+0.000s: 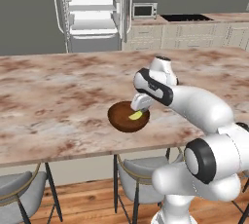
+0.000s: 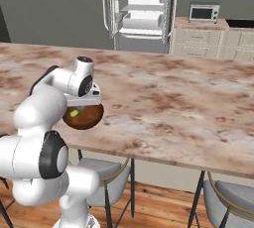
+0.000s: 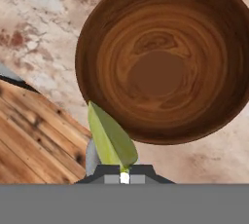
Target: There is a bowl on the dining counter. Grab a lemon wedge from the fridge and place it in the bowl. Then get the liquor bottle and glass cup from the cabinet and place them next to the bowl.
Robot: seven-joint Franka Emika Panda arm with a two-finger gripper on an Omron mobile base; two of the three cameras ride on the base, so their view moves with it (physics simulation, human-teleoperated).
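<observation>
The dark-brown wooden bowl [image 1: 127, 117] [image 2: 84, 116] [image 3: 163, 55] sits near the front edge of the dining counter [image 1: 58, 101] [image 2: 168, 103]. My gripper [image 1: 136, 112] [image 2: 78, 109] [image 3: 124, 173] hangs just above the bowl's near rim, shut on the lemon wedge [image 1: 135, 116] [image 2: 74, 113] [image 3: 112, 138]. In the hand view the yellow-green wedge sticks out from between the fingertips, over the bowl's edge. The fridge [image 1: 92, 11] [image 2: 141, 9] stands at the back with its doors open and white shelves showing.
Grey-seated metal stools [image 1: 141, 179] [image 2: 106, 182] stand under the counter's front edge, over a wooden floor [image 3: 34, 130]. A microwave [image 1: 144, 10] [image 2: 204, 12] sits on the cream lower cabinets to the right of the fridge.
</observation>
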